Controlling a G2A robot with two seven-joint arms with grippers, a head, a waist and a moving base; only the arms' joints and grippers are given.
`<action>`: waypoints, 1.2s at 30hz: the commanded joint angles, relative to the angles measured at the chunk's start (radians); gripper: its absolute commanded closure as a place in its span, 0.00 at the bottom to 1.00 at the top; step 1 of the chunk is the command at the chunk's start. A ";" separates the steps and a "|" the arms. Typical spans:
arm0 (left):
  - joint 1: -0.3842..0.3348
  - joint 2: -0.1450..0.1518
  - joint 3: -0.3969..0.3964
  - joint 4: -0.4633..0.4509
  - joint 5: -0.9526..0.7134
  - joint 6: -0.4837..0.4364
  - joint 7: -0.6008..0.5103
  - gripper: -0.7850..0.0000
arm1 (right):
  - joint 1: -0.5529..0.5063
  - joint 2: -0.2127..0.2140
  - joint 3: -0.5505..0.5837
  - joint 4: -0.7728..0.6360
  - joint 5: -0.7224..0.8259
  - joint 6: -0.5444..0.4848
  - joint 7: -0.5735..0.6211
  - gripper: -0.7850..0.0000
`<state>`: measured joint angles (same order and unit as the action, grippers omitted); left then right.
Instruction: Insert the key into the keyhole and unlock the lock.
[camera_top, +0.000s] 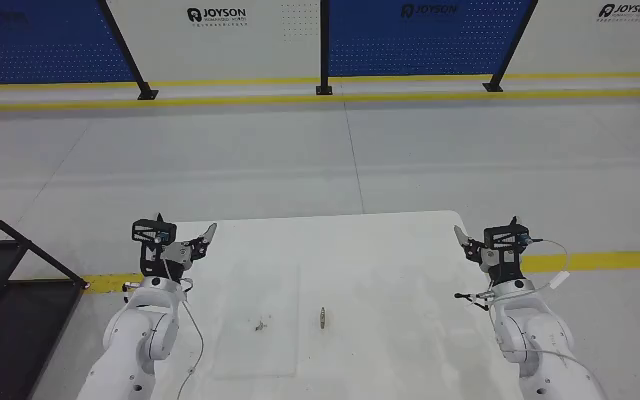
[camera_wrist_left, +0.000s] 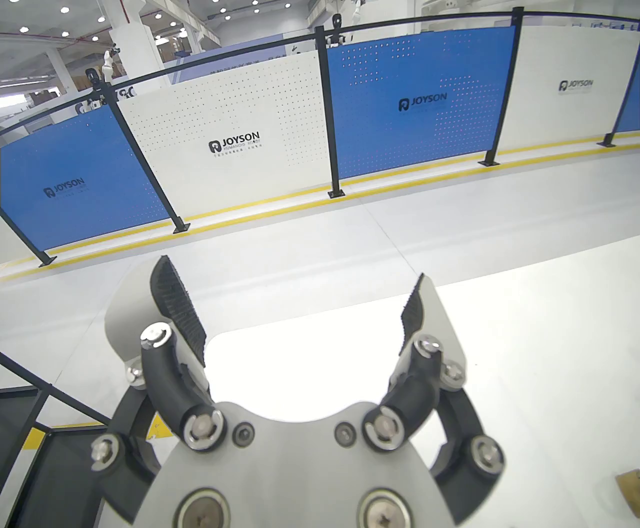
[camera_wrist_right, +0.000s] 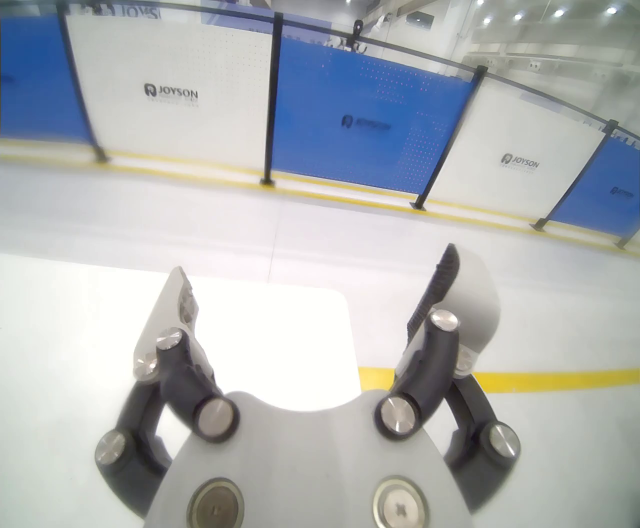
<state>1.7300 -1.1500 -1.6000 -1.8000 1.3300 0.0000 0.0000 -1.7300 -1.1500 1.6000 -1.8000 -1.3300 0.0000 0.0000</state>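
Roughly between wide-spread left end effector (camera_wrist_left: 292, 285) and wide-spread right end effector (camera_wrist_right: 312, 265), key (camera_top: 262, 323) near lock (camera_top: 323, 317).

Table (camera_top: 400, 260): spreading white between the left claw (camera_wrist_left: 292, 280) and right claw (camera_wrist_right: 314, 265).
Fence (camera_top: 420, 40): standing well beyond both, blue and white.
Black rack (camera_top: 45, 256): sitting beside the left claw.

Logos (camera_top: 215, 15) with lettering stand on the barrier panels (camera_top: 250, 50).
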 joint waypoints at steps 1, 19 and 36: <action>0.000 0.000 0.001 -0.002 0.000 -0.003 -0.002 0.00 | 0.000 0.000 0.000 0.000 0.000 0.000 0.000 0.00; 0.419 0.035 -0.046 -0.452 0.033 -0.500 -0.570 0.00 | 0.000 0.000 0.000 0.000 0.000 0.000 0.000 0.00; 0.142 -0.003 0.374 -0.181 0.268 -0.161 -0.876 0.14 | 0.000 0.000 0.000 0.000 0.000 0.000 0.000 0.00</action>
<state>1.8853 -1.1500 -1.2388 -1.9993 1.5867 -0.1843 -0.8815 -1.7300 -1.1500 1.6000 -1.8000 -1.3300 0.0000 0.0000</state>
